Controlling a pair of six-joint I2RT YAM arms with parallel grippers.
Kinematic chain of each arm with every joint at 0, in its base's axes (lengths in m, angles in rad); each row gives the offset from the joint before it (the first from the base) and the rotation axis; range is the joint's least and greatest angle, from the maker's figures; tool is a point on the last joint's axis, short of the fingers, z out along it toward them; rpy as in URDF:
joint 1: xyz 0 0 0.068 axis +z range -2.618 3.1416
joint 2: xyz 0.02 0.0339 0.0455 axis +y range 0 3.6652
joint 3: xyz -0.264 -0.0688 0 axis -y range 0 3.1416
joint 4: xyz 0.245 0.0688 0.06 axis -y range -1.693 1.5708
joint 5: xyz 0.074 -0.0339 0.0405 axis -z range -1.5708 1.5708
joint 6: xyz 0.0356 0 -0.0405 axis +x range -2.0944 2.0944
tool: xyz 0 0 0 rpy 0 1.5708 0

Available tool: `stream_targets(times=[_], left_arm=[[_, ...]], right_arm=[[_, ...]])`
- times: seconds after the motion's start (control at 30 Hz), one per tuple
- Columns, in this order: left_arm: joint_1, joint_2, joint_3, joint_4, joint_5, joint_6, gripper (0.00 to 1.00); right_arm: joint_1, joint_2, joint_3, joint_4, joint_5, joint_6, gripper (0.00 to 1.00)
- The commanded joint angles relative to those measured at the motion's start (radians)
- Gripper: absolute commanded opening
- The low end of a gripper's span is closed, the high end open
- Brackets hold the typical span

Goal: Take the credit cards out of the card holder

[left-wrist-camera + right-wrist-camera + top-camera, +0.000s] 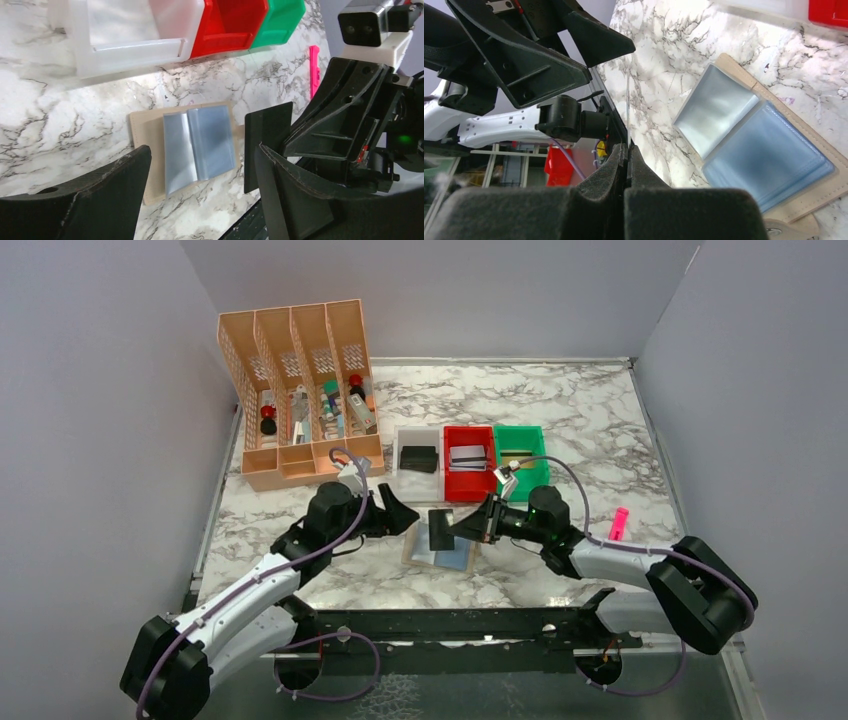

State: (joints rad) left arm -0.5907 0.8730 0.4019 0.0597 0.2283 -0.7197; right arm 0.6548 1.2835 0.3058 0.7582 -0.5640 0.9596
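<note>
1. The right gripper (pixel 626 152) is shut on a black credit card (pixel 440 528), which is pinched by one edge and held raised over the card holder.
2. The left gripper (pixel 202 150) is shown with its jaws spread wide and nothing between them. It is placed just beside the raised card, on that card's left.
3. The card holder (pixel 200 145) is laid open and flat below both grippers, near the middle of the table (pixel 600 420) and toward its near edge. Two blue-grey panels are framed by a tan border.
4. Behind the holder, three bins are lined up side by side. A dark card (pixel 418 458) is seen in the white bin (pixel 399 455), silver-grey cards (pixel 467 455) in the red bin (pixel 470 487), and a striped card (pixel 515 455) in the green bin (pixel 541 445).
5. The task is judged nearly finished: more than three cards are already binned, and another is out of the holder but not yet set down.
6. Whether further cards are left in the pockets cannot be told, as the panels are glossy. The held card is shown only as a thin line in the right wrist view, and its tilt is hard to judge. The bins are cut off in the left wrist view.
</note>
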Motion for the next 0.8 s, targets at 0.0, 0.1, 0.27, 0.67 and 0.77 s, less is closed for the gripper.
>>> stream_targets(times=[0.0, 0.1, 0.27, 0.67, 0.77], left_arm=[[0.005, -0.033, 0.044, -0.106, -0.092, 0.053, 0.8], [0.004, -0.044, 0.076, -0.181, -0.144, 0.083, 0.85], [0.003, -0.068, 0.142, -0.305, -0.248, 0.143, 0.92], [0.005, -0.086, 0.267, -0.51, -0.513, 0.149, 0.99], [0.004, -0.106, 0.241, -0.512, -0.534, 0.143, 0.99]], right_arm=[[-0.001, -0.049, 0.027, -0.085, 0.047, -0.059, 0.01], [-0.001, -0.076, 0.053, -0.16, 0.058, -0.108, 0.01], [-0.001, -0.114, 0.11, -0.296, 0.114, -0.201, 0.01], [0.077, 0.067, 0.571, -0.732, 0.457, -0.625, 0.01], [0.118, 0.176, 0.715, -0.807, 0.592, -0.744, 0.01]])
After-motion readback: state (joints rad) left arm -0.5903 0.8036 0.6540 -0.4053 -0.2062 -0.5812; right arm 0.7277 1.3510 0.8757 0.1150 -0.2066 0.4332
